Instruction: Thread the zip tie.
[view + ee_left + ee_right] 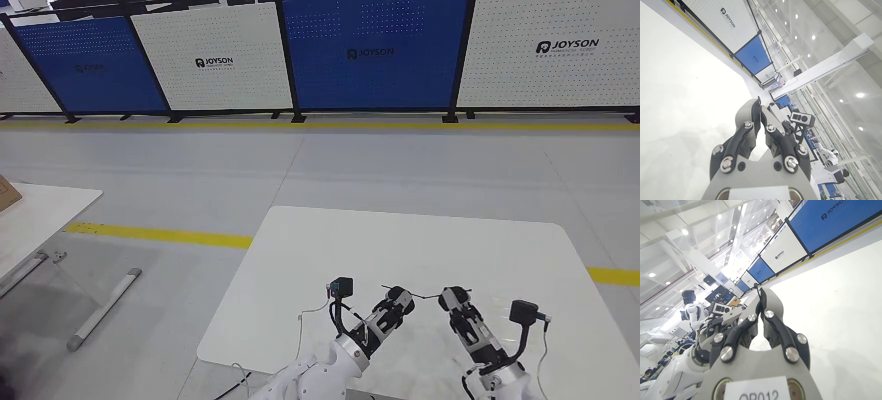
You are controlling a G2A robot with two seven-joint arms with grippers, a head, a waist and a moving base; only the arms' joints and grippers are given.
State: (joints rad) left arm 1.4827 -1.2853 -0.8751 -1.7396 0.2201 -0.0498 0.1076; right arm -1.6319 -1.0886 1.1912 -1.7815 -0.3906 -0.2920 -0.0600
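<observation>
A thin black zip tie stretches between my two grippers above the near part of the white table. My left gripper is shut on one end of it. In the left wrist view a short black tip of the zip tie sticks out past the closed left gripper. My right gripper is shut on the other end. In the right wrist view the zip tie and its small head rise above the closed right gripper. The two grippers face each other, a short gap apart.
The table's front edge lies close behind the arms, and bare tabletop stretches beyond the grippers. A second white table stands off to the left. Blue and white partition panels line the far side of the floor.
</observation>
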